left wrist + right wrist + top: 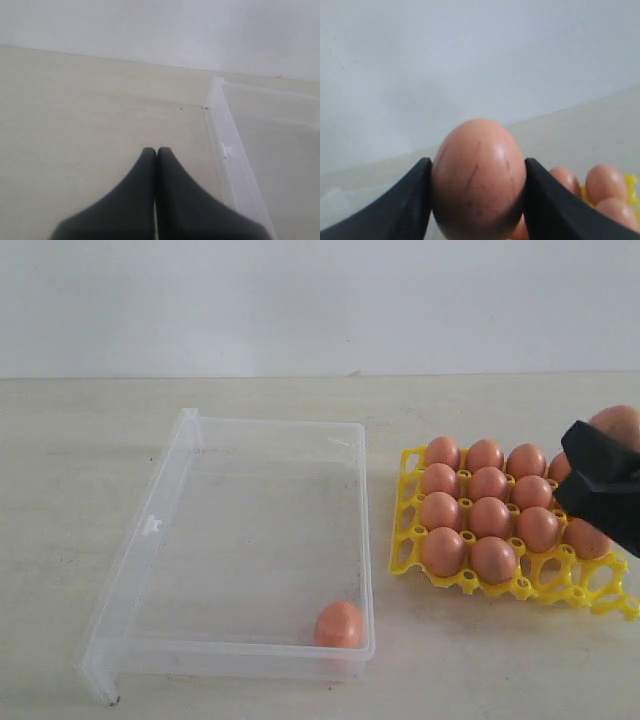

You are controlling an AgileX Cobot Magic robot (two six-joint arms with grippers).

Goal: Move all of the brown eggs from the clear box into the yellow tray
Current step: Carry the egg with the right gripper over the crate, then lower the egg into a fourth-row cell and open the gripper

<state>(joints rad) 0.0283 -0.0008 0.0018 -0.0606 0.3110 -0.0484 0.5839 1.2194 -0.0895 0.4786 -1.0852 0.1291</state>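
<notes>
Clasping a brown egg (479,150), the right gripper (477,167) hovers.

Soft even daylight, faint shadows, slightly blurry, washed-out frames

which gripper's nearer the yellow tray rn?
Right. The right gripper hangs over the edge of the yellow tray, holding an egg; the left gripper is shut over bare table past the clear box.

Matte black claw (156,149), smooth tapered fingers (129,202)
</notes>
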